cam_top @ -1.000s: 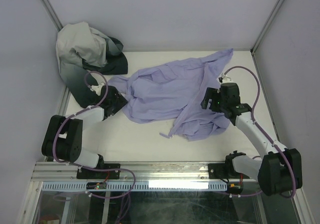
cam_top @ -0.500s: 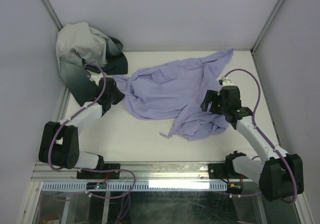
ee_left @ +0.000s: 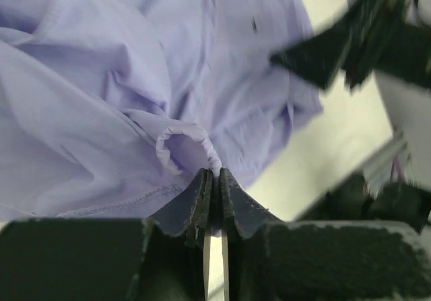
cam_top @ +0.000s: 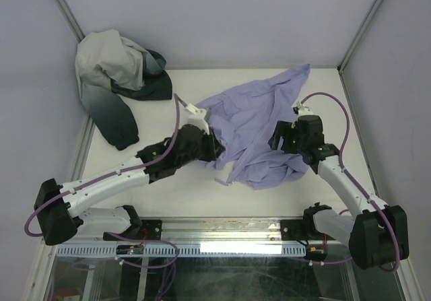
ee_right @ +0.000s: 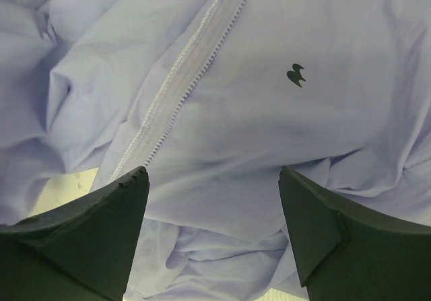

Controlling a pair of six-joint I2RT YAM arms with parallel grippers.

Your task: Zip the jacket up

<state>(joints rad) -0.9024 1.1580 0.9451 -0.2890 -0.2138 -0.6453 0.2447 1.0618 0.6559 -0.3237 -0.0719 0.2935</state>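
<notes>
1. The jacket (cam_top: 252, 116) lies crumpled on the table (cam_top: 202, 196), from centre to right. One sleeve reaches toward the far right corner.
2. The white-and-green garment (cam_top: 111, 65) is heaped in the far left corner, well apart from the jacket.
3. The left gripper (cam_top: 210, 147) is pinched closed on a fold at the jacket's left edge. Its arm stretches across the near-left table.
4. The right gripper (ee_right: 213, 173) hangs over the zipper (ee_right: 185, 85) with jaws spread wide, holding nothing.
5. Compared with a second ago, the left gripper has closed and travelled right, bunching the jacket's left side inward. The right arm is almost unchanged.
6. Bare table lies left and near of the jacket. The right wall (cam_top: 397, 112) stands near the right arm.
</notes>
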